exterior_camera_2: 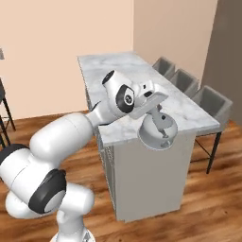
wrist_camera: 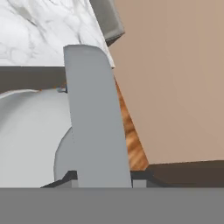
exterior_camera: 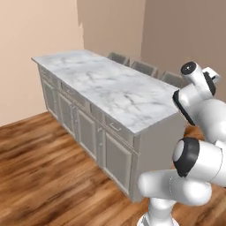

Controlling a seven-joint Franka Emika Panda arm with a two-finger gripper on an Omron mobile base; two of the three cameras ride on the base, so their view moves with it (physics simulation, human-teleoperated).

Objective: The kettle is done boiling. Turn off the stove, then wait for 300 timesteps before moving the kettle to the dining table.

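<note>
In the hand view, the small white-grey domed kettle [wrist_camera: 26, 135] is cut off by the left edge. In the left base view, the white arm hides only the right corner of the near end of the long white marble counter [exterior_camera: 110, 88], and the grey chairs [exterior_camera: 143, 67] show as backrest tops alone.

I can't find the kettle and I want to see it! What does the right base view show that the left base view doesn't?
Right base view: the kettle, hanging at the near end of the marble top, with the jaws shut on its handle.
Left base view: the long row of panelled cabinet doors and drawers under that top.
Both: the marble top, the grey chairs behind it, the wooden floor and the white arm.
</note>
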